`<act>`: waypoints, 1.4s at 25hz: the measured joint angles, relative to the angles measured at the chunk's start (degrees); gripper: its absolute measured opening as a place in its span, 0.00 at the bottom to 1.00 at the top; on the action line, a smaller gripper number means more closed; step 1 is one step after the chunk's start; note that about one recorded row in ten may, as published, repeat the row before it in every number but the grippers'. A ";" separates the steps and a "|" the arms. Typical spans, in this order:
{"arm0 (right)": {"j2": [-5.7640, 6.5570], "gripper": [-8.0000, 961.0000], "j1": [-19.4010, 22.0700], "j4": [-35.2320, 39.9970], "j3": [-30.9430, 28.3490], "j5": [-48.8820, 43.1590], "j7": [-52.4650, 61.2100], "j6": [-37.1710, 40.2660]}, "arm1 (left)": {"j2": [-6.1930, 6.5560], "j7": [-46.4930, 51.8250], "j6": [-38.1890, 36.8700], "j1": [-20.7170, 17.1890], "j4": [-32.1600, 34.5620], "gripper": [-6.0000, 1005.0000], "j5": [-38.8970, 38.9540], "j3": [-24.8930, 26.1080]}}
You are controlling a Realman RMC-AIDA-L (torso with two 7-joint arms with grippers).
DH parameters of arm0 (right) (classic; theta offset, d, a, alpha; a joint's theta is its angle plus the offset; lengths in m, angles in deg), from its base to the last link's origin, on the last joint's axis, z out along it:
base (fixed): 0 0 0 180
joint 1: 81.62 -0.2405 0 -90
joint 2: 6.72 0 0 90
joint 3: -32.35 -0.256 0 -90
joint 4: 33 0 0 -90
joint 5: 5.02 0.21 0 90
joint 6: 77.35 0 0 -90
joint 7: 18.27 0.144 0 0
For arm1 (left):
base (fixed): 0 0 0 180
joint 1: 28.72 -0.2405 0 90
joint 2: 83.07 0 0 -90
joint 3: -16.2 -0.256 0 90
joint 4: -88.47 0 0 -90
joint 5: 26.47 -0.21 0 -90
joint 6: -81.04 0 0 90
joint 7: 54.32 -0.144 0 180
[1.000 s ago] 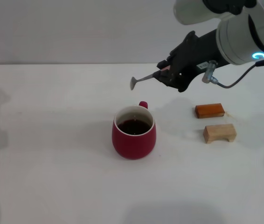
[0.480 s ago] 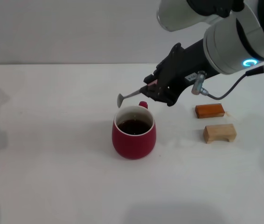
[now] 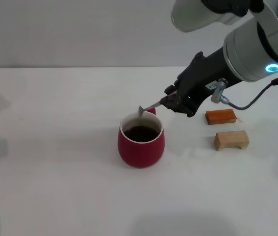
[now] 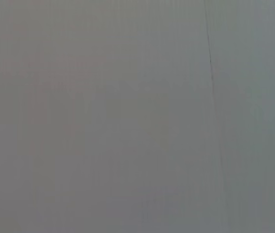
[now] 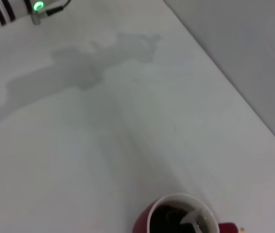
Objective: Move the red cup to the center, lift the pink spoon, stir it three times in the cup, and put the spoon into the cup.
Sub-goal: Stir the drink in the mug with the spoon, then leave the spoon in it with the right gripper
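Head view: the red cup [image 3: 141, 140] stands upright near the middle of the white table [image 3: 55, 162], its white interior holding dark liquid and its loop handle turned away from the camera; judged from this position, the first step, moving the cup to the centre, appears done. The right gripper [image 3: 171, 101] reaches in from the robot's right, above and just behind the cup, its jaws closed narrowly on the handle end of the pink spoon [image 3: 151, 106]; the spoon slants downward toward the cup, its silver bowl just over the rear rim; whether the bowl touches the liquid cannot be told from this view. Right wrist view: the red cup [image 5: 176, 221] appears at the frame's edge with the spoon's bowl [image 5: 191, 218] seen within the cup's opening, at or just above the dark surface. The lift of the spoon therefore appears complete; the stirring seems at most begun, and the three turns and the release of the spoon into the cup remain. The left gripper is not visible; the left wrist view shows only a plain grey surface. Two wooden blocks, the orange-brown block [image 3: 221, 116] and the tan block [image 3: 231, 140], lie well apart from the cup on the robot's right.
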 joint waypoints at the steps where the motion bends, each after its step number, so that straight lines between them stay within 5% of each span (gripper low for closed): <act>1: 0.00 0.16 -0.01 0.15 0.14 -0.16 0.00 -0.16 | 0.00 0.02 -0.02 -0.03 0.00 0.00 0.00 0.00; 21: 0.00 0.16 -3.83 16.23 0.56 -0.24 -5.06 5.13 | -0.16 0.27 -0.07 -0.07 -0.03 0.00 0.00 0.00; 35: 0.09 0.16 -14.56 31.00 -0.04 0.16 -7.57 8.18 | -0.28 0.35 0.11 0.42 -0.09 0.00 -0.01 0.00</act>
